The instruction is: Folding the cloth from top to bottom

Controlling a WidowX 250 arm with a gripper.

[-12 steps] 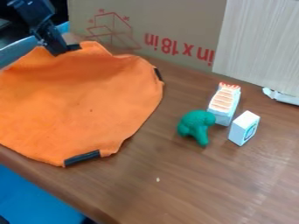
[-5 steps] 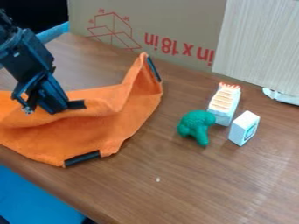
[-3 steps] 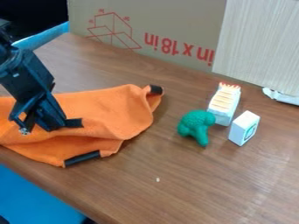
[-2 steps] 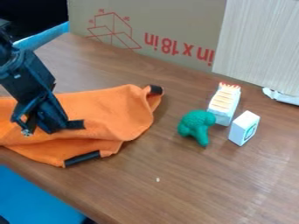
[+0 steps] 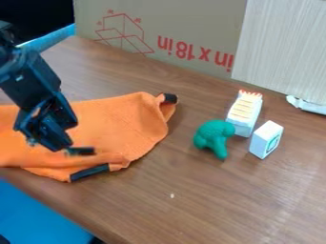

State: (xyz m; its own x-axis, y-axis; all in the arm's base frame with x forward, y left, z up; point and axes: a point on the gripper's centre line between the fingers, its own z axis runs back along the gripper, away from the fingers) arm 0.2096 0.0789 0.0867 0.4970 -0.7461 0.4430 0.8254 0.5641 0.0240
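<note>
Cloth (image 5: 124,119) seems soft and light, best pinched at the black tab (image 5: 83,151) beside the gripper (image 5: 64,148), whose opening and hold I cannot tell.

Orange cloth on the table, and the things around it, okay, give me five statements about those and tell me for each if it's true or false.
1. The orange cloth lies fully spread out and smooth. False: it is folded over and rumpled.
2. The gripper is over at the green toy. False: it is down at the cloth, on the left of the view.
3. A black strip sits on the cloth's near edge. True.
4. The green toy is lying on the cloth. False: it is on the wooden table, to the right of the cloth in the view.
5. Cardboard with red marks stands behind the cloth. True.
</note>
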